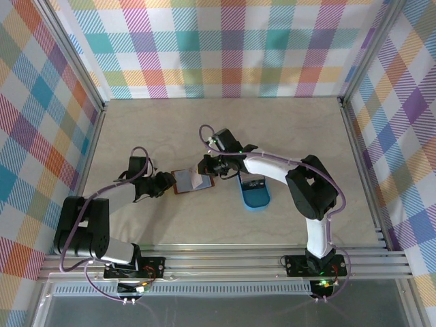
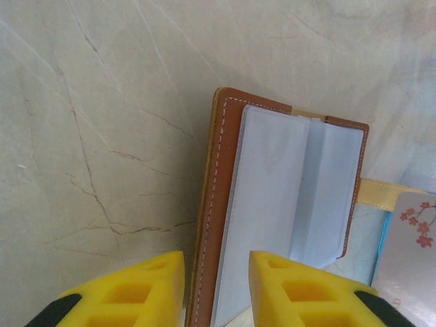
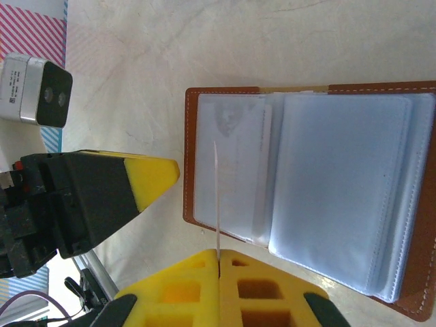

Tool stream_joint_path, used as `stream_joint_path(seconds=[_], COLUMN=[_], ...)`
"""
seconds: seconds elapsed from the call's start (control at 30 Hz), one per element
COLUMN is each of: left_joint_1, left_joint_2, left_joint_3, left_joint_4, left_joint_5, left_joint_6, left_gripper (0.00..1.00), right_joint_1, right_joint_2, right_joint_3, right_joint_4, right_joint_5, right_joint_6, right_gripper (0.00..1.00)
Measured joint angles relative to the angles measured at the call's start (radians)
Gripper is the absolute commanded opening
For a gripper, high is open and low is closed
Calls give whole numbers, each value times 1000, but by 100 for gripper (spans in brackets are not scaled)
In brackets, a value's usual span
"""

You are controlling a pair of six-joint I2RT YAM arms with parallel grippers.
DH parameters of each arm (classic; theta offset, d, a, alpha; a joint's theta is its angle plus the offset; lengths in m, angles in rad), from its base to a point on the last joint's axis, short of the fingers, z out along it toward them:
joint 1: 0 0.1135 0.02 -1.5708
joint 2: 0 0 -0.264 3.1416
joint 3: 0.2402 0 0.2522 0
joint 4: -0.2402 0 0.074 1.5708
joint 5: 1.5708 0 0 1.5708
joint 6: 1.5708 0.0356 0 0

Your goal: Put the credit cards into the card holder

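Observation:
The brown card holder [image 1: 184, 184] lies open on the table, its clear sleeves facing up [image 3: 340, 191]. My right gripper [image 3: 219, 255] is shut on a pale credit card [image 3: 217, 197], seen edge-on. The card stands over the holder's middle. From above, the right gripper [image 1: 206, 168] hovers at the holder's far right corner, and the card [image 1: 199, 180] shows white over the holder. My left gripper [image 2: 216, 262] is open, its yellow fingertips [image 2: 160, 283] straddling the holder's stitched brown edge [image 2: 225, 204]. In the top view the left gripper [image 1: 168, 184] sits at the holder's left side.
A blue oval tray [image 1: 256, 197] with more cards [image 1: 253, 182] sits just right of the holder. A pale card with pink blossoms [image 2: 412, 252] shows at the right of the left wrist view. Plaid walls and metal rails [image 1: 95, 136] enclose the table.

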Motion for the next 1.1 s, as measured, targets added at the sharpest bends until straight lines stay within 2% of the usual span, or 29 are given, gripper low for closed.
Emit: stream_joint_path(seconds=[0.2, 0.67, 1.1], left_joint_1=[-1, -8, -8], left_joint_2=[51, 122, 134], left_joint_3=[17, 64, 117], left_joint_4=[29, 72, 35], left_joint_5=[13, 47, 45], left_joint_6=[12, 22, 68], left_gripper=[20, 20, 22], right_joint_1=[0, 0, -2], right_joint_2=[4, 8, 6], right_joint_3=[0, 3, -158], right_joint_4=[-8, -7, 161], right_joint_5=[0, 28, 113], right_joint_6=[0, 5, 146], right_gripper=[0, 0, 0])
